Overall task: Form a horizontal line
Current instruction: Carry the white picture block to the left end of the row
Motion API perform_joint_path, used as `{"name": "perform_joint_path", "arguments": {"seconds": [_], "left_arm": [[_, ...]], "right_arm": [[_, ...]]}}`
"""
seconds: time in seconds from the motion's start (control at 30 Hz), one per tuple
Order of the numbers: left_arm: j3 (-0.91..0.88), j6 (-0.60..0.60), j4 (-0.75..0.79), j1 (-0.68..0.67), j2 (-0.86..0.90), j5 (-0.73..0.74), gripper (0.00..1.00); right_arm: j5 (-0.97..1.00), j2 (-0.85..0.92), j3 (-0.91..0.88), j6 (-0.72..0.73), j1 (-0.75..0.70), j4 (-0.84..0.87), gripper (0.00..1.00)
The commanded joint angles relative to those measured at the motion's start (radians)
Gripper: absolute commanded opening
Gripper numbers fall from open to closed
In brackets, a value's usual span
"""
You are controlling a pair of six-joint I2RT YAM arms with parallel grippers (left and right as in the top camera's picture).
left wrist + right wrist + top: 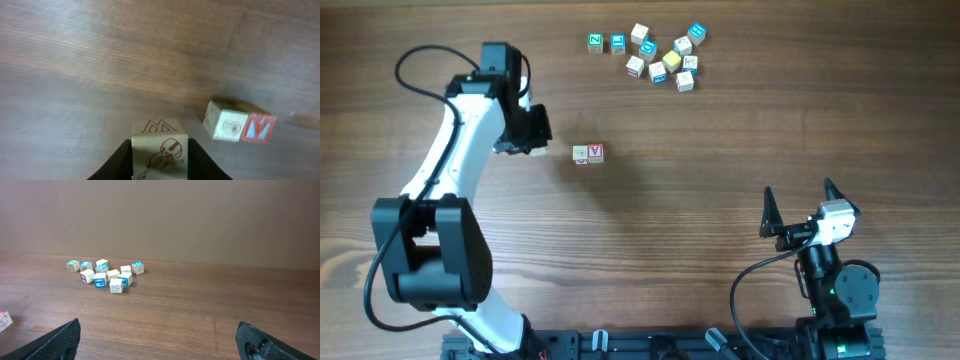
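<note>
Left arm (pixel 460 130): stretched toward 12 o'clock, wrist turned to 3 o'clock, jaws clamping a cube (pixel 160 150) at 9 o'clock of the two-cube row (pixel 588 153). Right arm (pixel 835 275): folded, jaws wide, empty.
</note>
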Motion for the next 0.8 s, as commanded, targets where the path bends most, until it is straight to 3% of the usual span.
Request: {"name": "perform_joint_path", "arguments": {"seconds": [0.0,0.37,0.77], "left_arm": [[-0.059,0.025,0.082,-0.006,0.008,0.032,0.26],[-0.230,0.024,0.294,-0.064,0.009,0.017,0.30],[-0.263,0.023,0.362,-0.064,0.010,-0.005,0.43]], "right_arm": [[-0.005,-0.005,-0.001,-0.011,-0.005,0.002,1.00],[-0.005,-0.005,-0.001,-0.011,-0.005,0.002,1.00],[-0.005,-0.005,-0.001,-0.011,-0.005,0.002,1.00]]}}
